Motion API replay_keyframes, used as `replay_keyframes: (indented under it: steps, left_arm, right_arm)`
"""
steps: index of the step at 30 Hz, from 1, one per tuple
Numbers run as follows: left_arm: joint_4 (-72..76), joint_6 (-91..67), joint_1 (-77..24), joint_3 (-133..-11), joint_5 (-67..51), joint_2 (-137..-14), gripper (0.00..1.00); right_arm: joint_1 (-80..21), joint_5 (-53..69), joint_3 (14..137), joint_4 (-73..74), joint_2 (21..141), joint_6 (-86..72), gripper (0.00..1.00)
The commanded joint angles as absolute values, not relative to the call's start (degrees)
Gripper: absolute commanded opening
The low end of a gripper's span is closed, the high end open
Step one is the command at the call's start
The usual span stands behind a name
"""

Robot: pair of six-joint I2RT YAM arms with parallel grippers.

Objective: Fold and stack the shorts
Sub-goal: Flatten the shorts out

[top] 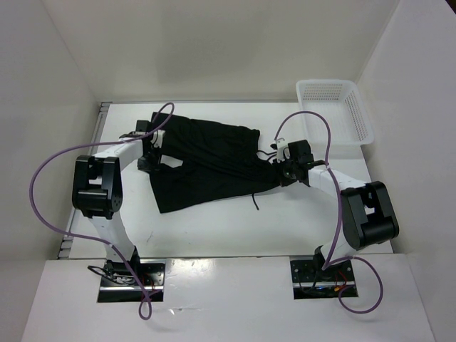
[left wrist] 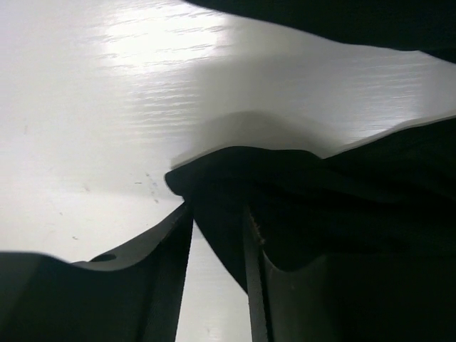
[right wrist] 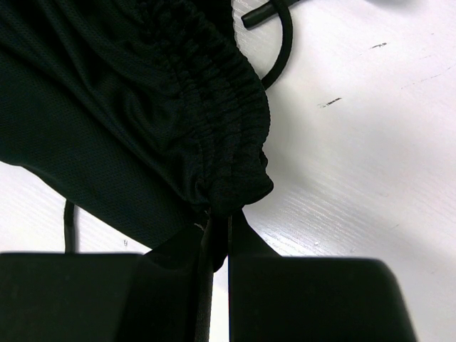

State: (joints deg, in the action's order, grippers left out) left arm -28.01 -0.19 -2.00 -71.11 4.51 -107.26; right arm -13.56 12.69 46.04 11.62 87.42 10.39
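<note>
The black shorts (top: 206,160) lie spread across the middle of the table. Their bunched elastic waistband (right wrist: 235,121) points right, and the drawstring (right wrist: 281,50) trails off onto the table. My right gripper (top: 279,171) (right wrist: 219,221) is shut on the gathered end of the waistband. At the shorts' left edge my left gripper (top: 155,151) (left wrist: 217,214) has its jaws apart around a corner of the fabric (left wrist: 320,192). The cloth rests against the right finger (left wrist: 251,271), and white table shows in the gap beside the left finger (left wrist: 167,263).
A white lattice basket (top: 363,121) stands at the far right corner of the table. White walls close in the back and both sides. A drawstring end (top: 254,203) hangs past the shorts' near edge.
</note>
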Motion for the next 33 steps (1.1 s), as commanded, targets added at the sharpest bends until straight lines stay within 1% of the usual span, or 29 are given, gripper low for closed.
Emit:
replay_keyframes:
  steps: [1, 2, 4, 6, 7, 10, 11, 14, 16, 22, 24, 26, 27, 33]
  left_arm:
    - [-29.4, 0.0, -1.1, -72.0, 5.4, -108.4, 0.43]
    - [-30.0, 0.0, -1.1, -72.0, 5.4, -108.4, 0.43]
    - [-30.0, 0.0, -1.1, -72.0, 4.2, -108.9, 0.40]
    - [-30.0, 0.0, -1.1, -72.5, 3.4, -109.4, 0.34]
    - [-30.0, 0.0, -1.1, -72.5, 3.4, -109.4, 0.28]
    - [-30.0, 0.0, -1.1, -72.5, 3.4, -109.4, 0.27]
    - [-30.0, 0.0, -1.1, -72.5, 2.9, -109.4, 0.24]
    - [-30.0, 0.0, -1.1, -72.5, 2.9, -108.9, 0.22]
    - [-30.0, 0.0, -1.1, -72.5, 2.4, -108.9, 0.18]
    - [-29.4, 0.0, -1.1, -72.5, 2.4, -106.2, 0.18]
    - [-28.8, 0.0, -1.1, -72.5, 2.9, -105.6, 0.27]
    - [-28.8, 0.0, -1.6, -72.5, 2.9, -105.6, 0.31]
    - [-28.8, 0.0, -2.1, -72.5, 3.5, -105.6, 0.32]
    - [-28.3, 0.0, -2.1, -72.0, 3.5, -108.0, 0.32]
  right_arm:
    - [-13.6, 12.7, 45.5, 12.0, 85.1, 11.9, 0.00]
    - [-13.6, 12.7, 45.5, 12.0, 85.1, 12.0, 0.00]
    - [-13.6, 13.3, 45.5, 12.0, 85.1, 12.0, 0.00]
    - [-13.6, 13.3, 45.5, 12.0, 85.1, 12.0, 0.00]
    - [-13.6, 13.3, 45.5, 12.0, 85.1, 12.0, 0.00]
    - [-13.6, 13.3, 45.5, 12.0, 85.1, 12.0, 0.00]
    - [-13.6, 13.3, 45.5, 12.0, 85.1, 12.0, 0.00]
    - [-13.6, 13.3, 45.5, 12.0, 85.1, 12.0, 0.00]
    - [-13.6, 13.3, 45.5, 12.0, 85.1, 12.0, 0.00]
    - [-13.6, 13.3, 45.5, 12.0, 85.1, 12.0, 0.00]
    - [-13.6, 13.3, 45.5, 12.0, 85.1, 12.0, 0.00]
    - [-13.6, 13.3, 45.5, 11.4, 85.1, 12.0, 0.00]
    - [-13.6, 13.3, 45.5, 11.4, 85.1, 12.0, 0.00]
    - [-13.6, 13.3, 45.5, 11.4, 84.6, 12.0, 0.00]
